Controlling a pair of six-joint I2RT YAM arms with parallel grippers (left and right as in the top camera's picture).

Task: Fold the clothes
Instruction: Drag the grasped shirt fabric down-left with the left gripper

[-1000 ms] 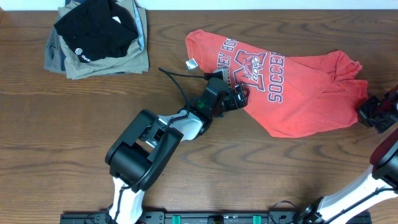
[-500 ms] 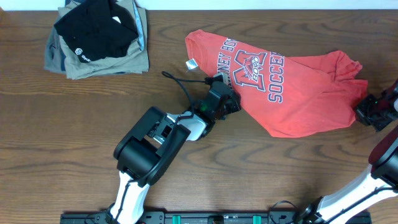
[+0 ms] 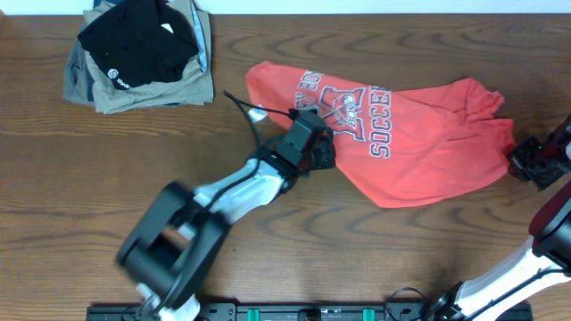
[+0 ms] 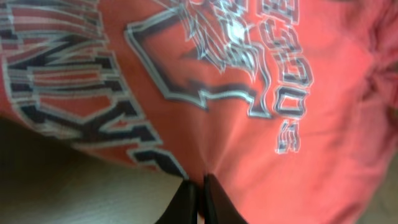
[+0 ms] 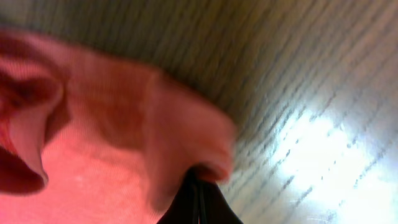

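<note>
The shirt [image 3: 419, 143] lies crumpled on the table [image 3: 107, 178], right of the middle and towards the far edge. Its printed chest faces up, with the lettering running slantwise across it, and its cloth is bunched in folds at the right end. The left end effector [image 3: 323, 153] sits at the shirt's near left edge, just below the print. In the left wrist view its two fingers [image 4: 186, 202] are pressed together with the hem of the shirt pinched between them, so it is closed and gripping the shirt; red cloth with the emblem and letters fills nearly all of that view, and a strip of table shows at the lower left. The left arm [image 3: 232, 192] reaches in from the near left and looks blurred in the overhead view. The right end effector [image 3: 517, 162] is at the shirt's far right corner, near the table's right side. In the right wrist view its fingers [image 5: 193, 202] are shut on a rounded fold of the red cloth, with bare wood beside it. The shirt spans the stretch between the two end effectors. Well apart, at the far left corner, a black garment [image 3: 138, 40] with a small white logo lies folded on top of a khaki garment [image 3: 134, 94].
</note>
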